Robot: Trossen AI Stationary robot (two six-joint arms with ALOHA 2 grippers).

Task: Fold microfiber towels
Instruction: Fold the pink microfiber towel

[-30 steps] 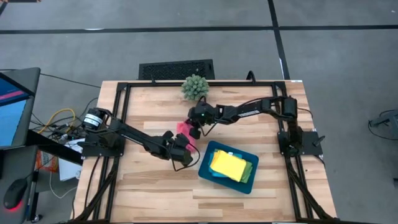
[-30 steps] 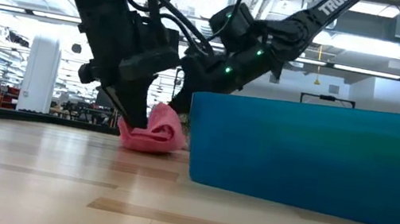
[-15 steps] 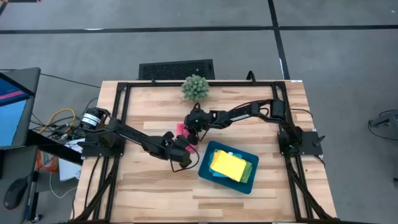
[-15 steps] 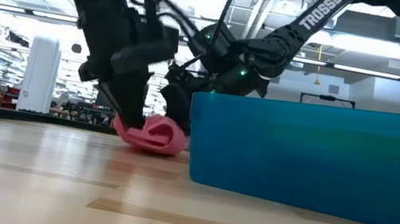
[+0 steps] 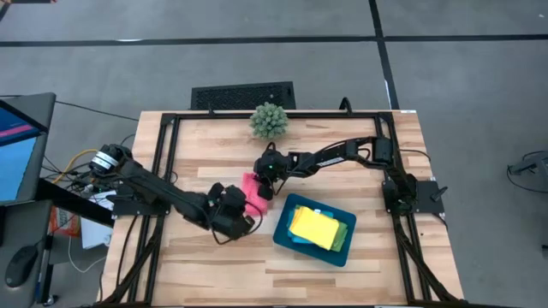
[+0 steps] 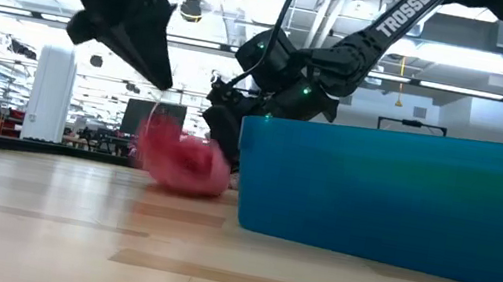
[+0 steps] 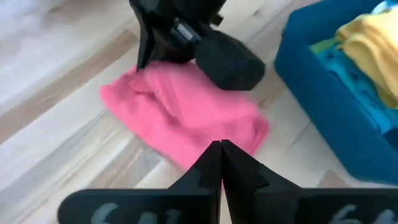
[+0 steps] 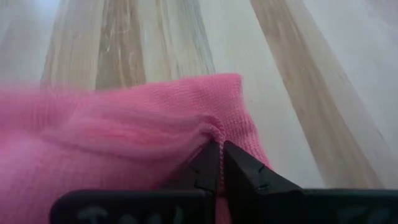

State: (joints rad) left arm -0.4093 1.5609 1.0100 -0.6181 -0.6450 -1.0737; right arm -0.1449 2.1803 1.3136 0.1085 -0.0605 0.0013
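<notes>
Now the right gripper [image 8: 219, 163] has its jaws pinched on an edge of the pink towel [image 5: 254, 195], which lies bunched on the table [image 5: 342, 257] beside the tray [image 5: 282, 233]. The left gripper [image 7: 221, 163], jaws shut and empty, hovers close; a pull could undo the fold.

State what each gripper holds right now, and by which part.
The right gripper is shut on the soft hot pink microfiber towel, pinching a bunched fold near one corner. The left gripper is shut beside the towel, holding nothing.
</notes>
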